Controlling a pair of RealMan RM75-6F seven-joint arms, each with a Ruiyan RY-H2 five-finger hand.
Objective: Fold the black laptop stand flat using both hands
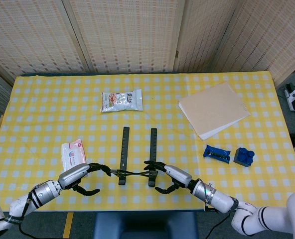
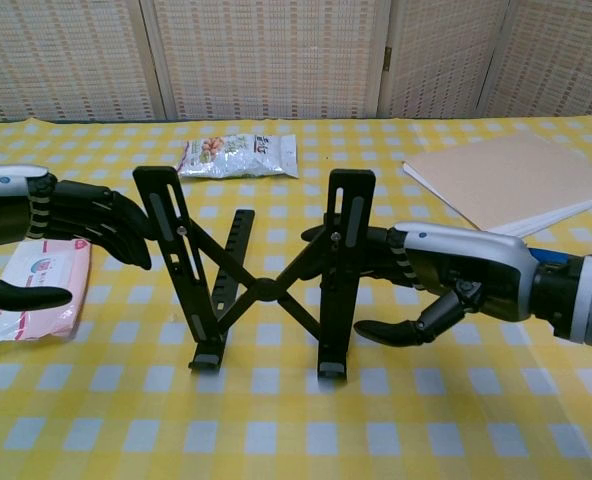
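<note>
Chest view: black laptop stand (image 2: 266, 272) flanked by both hands near the front edge of the table (image 1: 197, 84), stand not yet folded.
Left robot hand (image 2: 61, 228) is seen with fingers against the outer face of the left rail, thumb apart below; right robot hand (image 2: 446, 275) with fingers reaching behind the right rail, thumb hanging free. Neither is closed round anything; whether contact is actually made cannot be told. Rails should be pushed toward each other evenly, low near the scissor pivot, so the feet slide rather than tip. Pressure kept symmetric, or the stand will likely skid sideways toward the wipes pack (image 2: 38, 282).
</note>
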